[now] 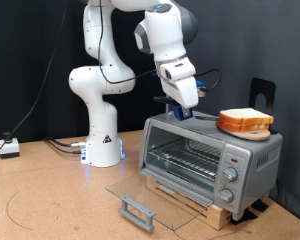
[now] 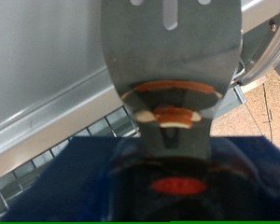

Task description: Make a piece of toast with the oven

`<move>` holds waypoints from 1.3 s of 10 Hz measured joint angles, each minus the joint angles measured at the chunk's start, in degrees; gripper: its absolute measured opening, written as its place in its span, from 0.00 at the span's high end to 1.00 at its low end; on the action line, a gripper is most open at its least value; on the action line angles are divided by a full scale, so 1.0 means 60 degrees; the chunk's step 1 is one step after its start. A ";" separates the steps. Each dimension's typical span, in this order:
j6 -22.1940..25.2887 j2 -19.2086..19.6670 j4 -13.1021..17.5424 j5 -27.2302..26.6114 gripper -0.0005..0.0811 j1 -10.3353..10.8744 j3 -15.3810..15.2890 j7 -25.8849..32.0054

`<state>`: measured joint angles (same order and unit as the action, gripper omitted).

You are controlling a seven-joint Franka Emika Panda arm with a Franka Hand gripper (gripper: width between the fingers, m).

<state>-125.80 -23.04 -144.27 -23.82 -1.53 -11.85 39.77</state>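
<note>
Exterior view: hand (image 1: 186,112) atop oven (image 1: 210,160); wrist view lacks toast (image 1: 245,122)

A plain dark wall (image 1: 40,40) fills the back of the exterior view, evenly lit and without strong shadows. Below it spreads a brown, cork-like desk surface (image 1: 50,200) marked with a thin dark curved line (image 1: 20,215) near the exterior view's bottom left. At the exterior view's left edge a small white box (image 1: 8,147) sits on the desk with dark cables (image 1: 35,95) running up from it along the wall, and at the right a black upright bracket-shaped stand (image 1: 263,93) rises against the wall.
</note>
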 joint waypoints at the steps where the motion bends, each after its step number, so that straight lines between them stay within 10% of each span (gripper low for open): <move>1: -0.0070 0.0073 0.0024 0.0000 0.51 0.0000 -0.0073 -0.0101; 13: -0.0937 0.0671 0.0370 -0.0647 0.51 0.0225 -0.1403 -0.1129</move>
<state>-131.43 -19.02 -142.05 -27.70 -0.18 -20.26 33.00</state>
